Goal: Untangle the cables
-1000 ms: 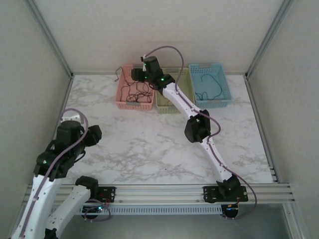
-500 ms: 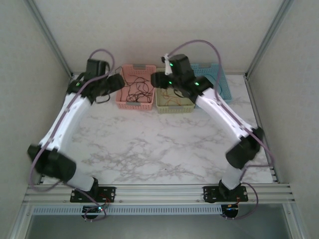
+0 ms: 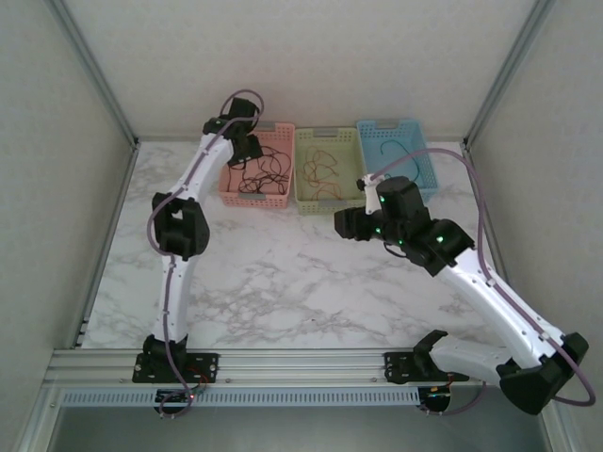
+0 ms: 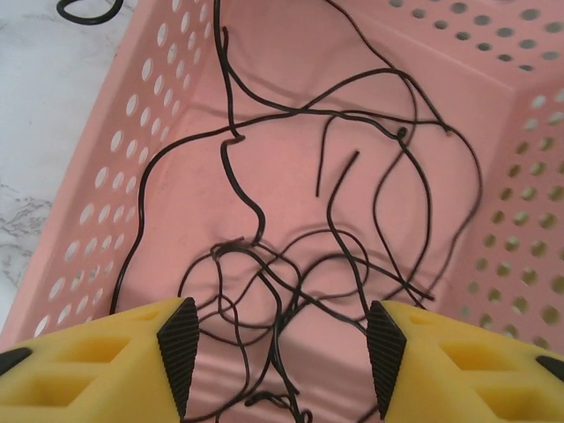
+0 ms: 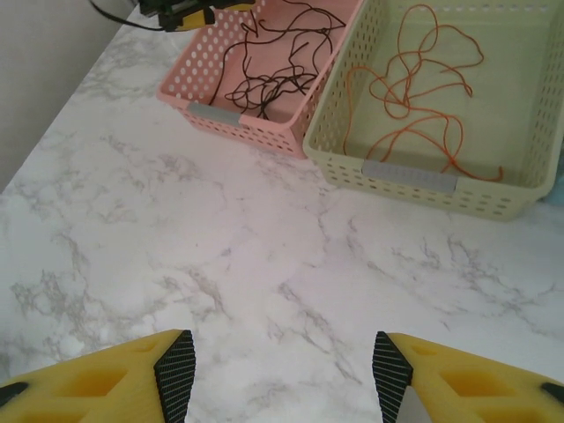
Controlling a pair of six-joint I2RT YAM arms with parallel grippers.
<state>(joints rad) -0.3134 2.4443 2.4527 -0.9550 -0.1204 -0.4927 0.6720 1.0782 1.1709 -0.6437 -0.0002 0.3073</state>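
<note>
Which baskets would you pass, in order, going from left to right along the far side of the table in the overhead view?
pink basket → yellow basket → blue basket

A white marble-veined table (image 3: 283,282) sits between pale speckled walls (image 3: 311,56) with grey metal corner posts (image 3: 94,71).

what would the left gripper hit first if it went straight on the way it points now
Most likely the tangle of black cables lying in the pink basket, just ahead of the open left gripper; the basket floor comes right after. Depth is unclear.
</note>
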